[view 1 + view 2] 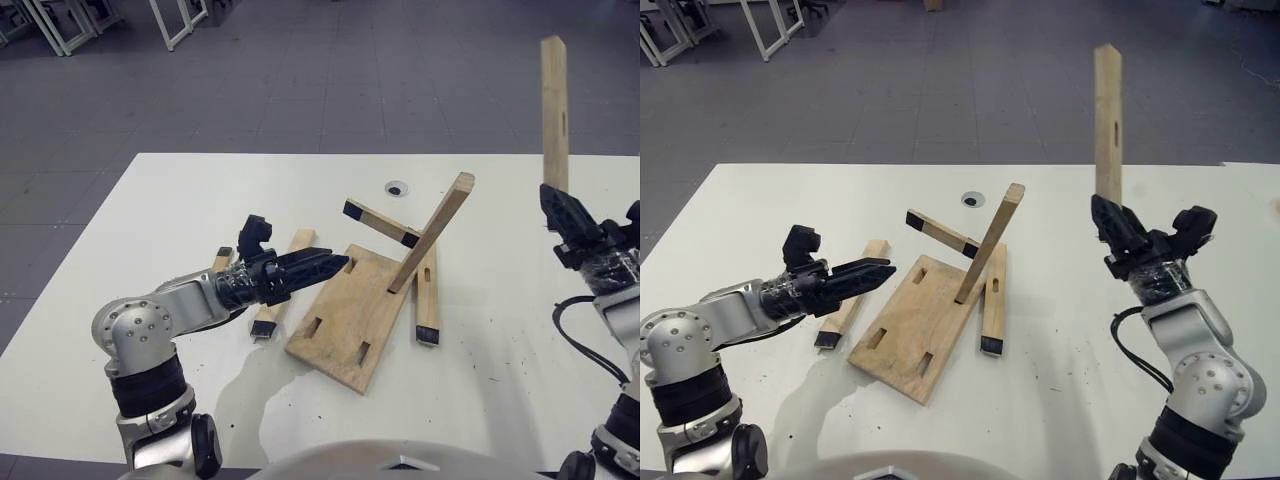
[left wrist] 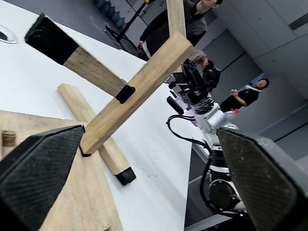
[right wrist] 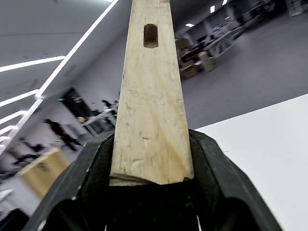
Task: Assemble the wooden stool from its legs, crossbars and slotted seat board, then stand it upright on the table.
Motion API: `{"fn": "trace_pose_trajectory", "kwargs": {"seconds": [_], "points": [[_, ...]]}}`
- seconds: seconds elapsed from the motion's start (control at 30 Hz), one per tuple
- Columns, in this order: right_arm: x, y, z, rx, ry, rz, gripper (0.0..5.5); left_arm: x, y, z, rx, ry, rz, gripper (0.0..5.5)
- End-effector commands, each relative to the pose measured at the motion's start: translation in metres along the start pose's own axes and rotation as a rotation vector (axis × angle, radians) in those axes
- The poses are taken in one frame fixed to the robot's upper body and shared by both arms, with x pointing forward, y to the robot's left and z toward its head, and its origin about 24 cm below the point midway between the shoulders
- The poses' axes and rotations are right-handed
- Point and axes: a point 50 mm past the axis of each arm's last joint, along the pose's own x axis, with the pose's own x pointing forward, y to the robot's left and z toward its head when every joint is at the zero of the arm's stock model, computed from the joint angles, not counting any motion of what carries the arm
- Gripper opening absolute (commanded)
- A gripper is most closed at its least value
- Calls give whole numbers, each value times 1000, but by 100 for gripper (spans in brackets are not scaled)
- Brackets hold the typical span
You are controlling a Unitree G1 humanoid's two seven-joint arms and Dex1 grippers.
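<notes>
Two fingers (image 2: 38, 173) of the left pincer (image 1: 338, 263) stood apart and empty in its wrist view, beside the seat board (image 1: 335, 325) on the worktop (image 1: 180, 200). The right pincer (image 3: 150, 144) squeezed one leg (image 3: 150, 96) upright; a second leg (image 1: 432, 232) leaned in the board and two more legs (image 1: 428, 300) lay flat.

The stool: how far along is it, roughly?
Early. Done: one leg, with a crossbar joined to it, stands tilted in the seat board, which lies flat. In hand: the right gripper holds a second leg upright in the air; the left gripper is open by the board. Left: loose pieces on the table, unfilled slots, then standing it up.
</notes>
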Motion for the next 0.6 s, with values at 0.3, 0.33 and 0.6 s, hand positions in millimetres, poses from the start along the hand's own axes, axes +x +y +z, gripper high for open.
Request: {"fn": "trace_pose_trajectory", "kwargs": {"seconds": [0.3, 0.33, 0.6], "points": [[1, 93, -51, 320, 427, 701, 204, 22, -28, 15, -26, 66, -272, 507], [2, 93, -54, 317, 433, 696, 204, 21, -31, 17, -25, 69, -293, 507], [7, 94, -74, 290, 517, 703, 204, 26, -45, 24, -32, 61, -314, 507]]}}
